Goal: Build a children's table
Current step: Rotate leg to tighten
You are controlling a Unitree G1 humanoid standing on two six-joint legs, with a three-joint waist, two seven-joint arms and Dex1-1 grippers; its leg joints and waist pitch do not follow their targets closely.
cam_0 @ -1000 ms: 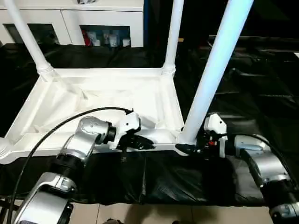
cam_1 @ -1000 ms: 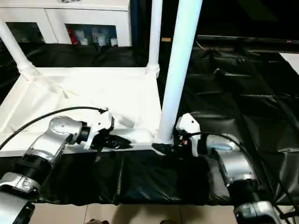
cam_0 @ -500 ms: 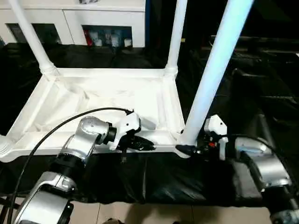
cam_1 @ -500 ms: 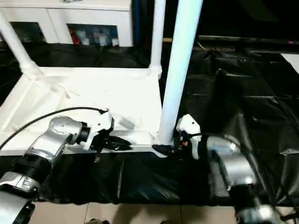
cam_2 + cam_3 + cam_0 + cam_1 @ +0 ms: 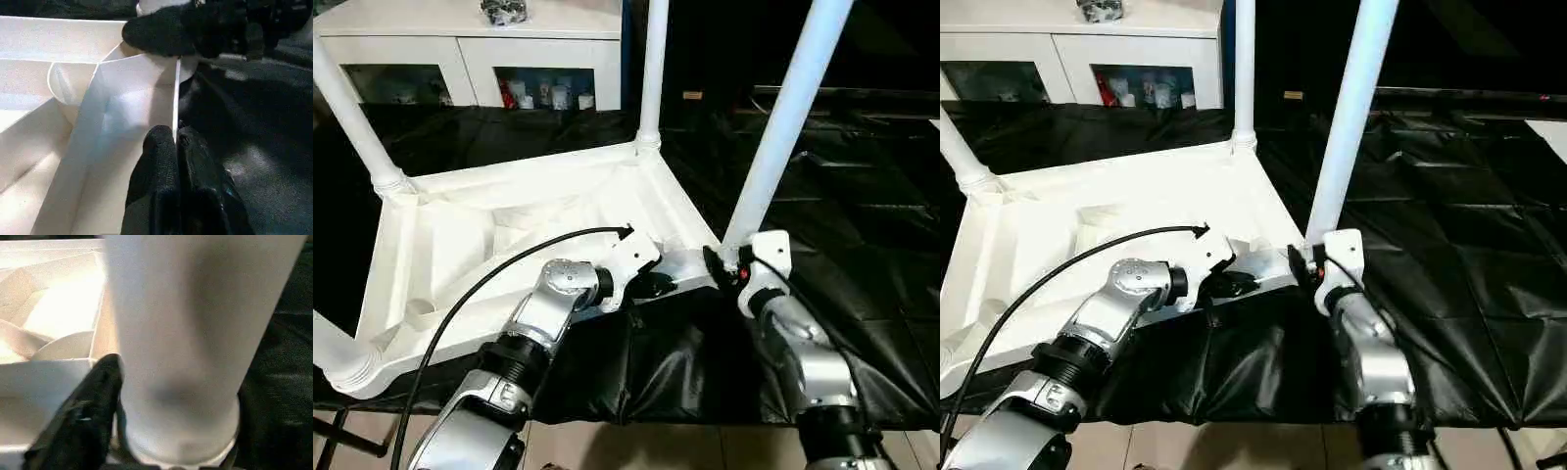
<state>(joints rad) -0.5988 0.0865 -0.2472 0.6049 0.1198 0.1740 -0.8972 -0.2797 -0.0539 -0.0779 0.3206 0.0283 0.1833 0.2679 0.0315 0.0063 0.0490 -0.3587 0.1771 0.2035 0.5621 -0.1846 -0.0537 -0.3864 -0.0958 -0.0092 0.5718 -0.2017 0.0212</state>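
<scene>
Four legs stand up from the upturned tabletop (image 5: pixel 509 211), which lies on black sheeting (image 5: pixel 862 235) before a cabinet (image 5: pixel 470 44). The left gripper (image 5: pixel 175 144) is pinched shut on the tabletop's near rim. The right gripper (image 5: pixel 718 266) clasps the base of the near-right leg (image 5: pixel 783 127) at its corner socket.

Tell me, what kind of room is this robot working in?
Probably an indoor workshop or test room: a bench draped in black sheeting, a white cabinet with glass doors behind, and an upturned children's table being assembled.
</scene>
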